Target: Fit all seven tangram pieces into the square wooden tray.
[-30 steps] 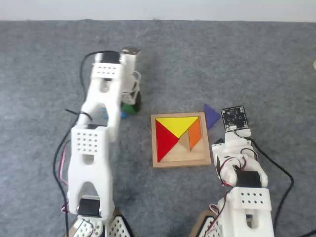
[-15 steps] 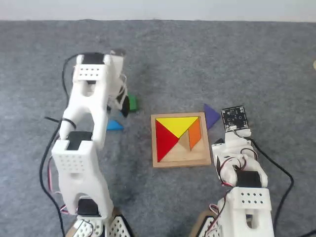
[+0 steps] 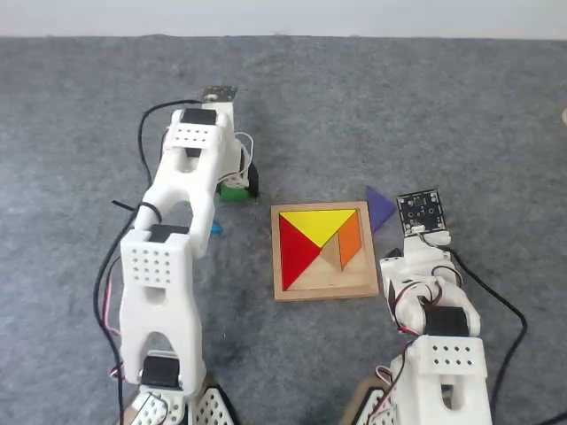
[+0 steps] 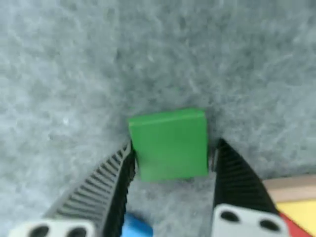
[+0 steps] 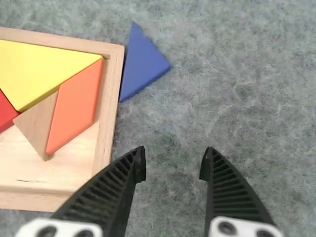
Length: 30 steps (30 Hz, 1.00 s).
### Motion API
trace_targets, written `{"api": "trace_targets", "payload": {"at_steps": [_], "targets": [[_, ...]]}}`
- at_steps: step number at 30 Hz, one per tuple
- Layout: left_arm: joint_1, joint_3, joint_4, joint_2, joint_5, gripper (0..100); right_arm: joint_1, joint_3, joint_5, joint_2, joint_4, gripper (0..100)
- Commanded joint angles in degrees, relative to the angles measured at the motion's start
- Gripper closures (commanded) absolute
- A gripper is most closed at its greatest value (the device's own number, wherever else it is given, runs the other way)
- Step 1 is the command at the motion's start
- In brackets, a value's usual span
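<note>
Grey felt-like cloth covers the tabletop edge to edge; a pale strip of wall runs behind the far edge.

The square wooden tray (image 3: pixel 323 294) sits near the tabletop's middle and is partly filled. A yellow triangle (image 3: pixel 316 223) lies along its far side, a red triangle (image 3: pixel 294 248) along its left side, and an orange parallelogram (image 3: pixel 351 239) is by its right rim. The near half is partly bare wood. A pale wedge between red and orange could be a piece or the tray floor; cannot tell.

The green square (image 4: pixel 168 143) lies flat on the cloth, left of the tray's far-left corner and apart from it. The left tool (image 4: pixel 173 148) stands over it, jaws spread just wider than the square, one at each side edge. A thin dark gap shows on one side, so likely lined up for a pinch, not yet clamped.

A light blue piece (image 4: pixel 136 229) lies just behind the left tool, toward the near edge.

A blue-violet triangle (image 5: pixel 140 61) lies on the cloth, just beside the tray's far-right corner. The right tool (image 5: pixel 173 163) hangs beside the tray's right rim, jaws moderately apart and holding nothing, probably parked within reach of that triangle.
</note>
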Motion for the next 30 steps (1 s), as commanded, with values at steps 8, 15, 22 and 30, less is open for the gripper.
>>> {"api": "trace_targets", "payload": {"at_steps": [8, 15, 22, 30], "targets": [[2.2, -26.4, 16.6, 16.2, -1.9, 82, -0.2, -0.4, 0.6, -0.9, -1.2, 80.9], [2.0, -24.0, 16.5, 10.8, -3.2, 87, -0.2, -0.4, 0.7, -1.0, -1.2, 80.9], [2.0, -14.1, 16.5, -1.5, -4.7, 87, -0.2, -0.4, 0.7, -1.0, -1.3, 80.9], [0.7, -7.1, 16.2, -9.6, -5.3, 86, -0.2, -0.4, 0.7, -1.0, -1.3, 80.9]]}}
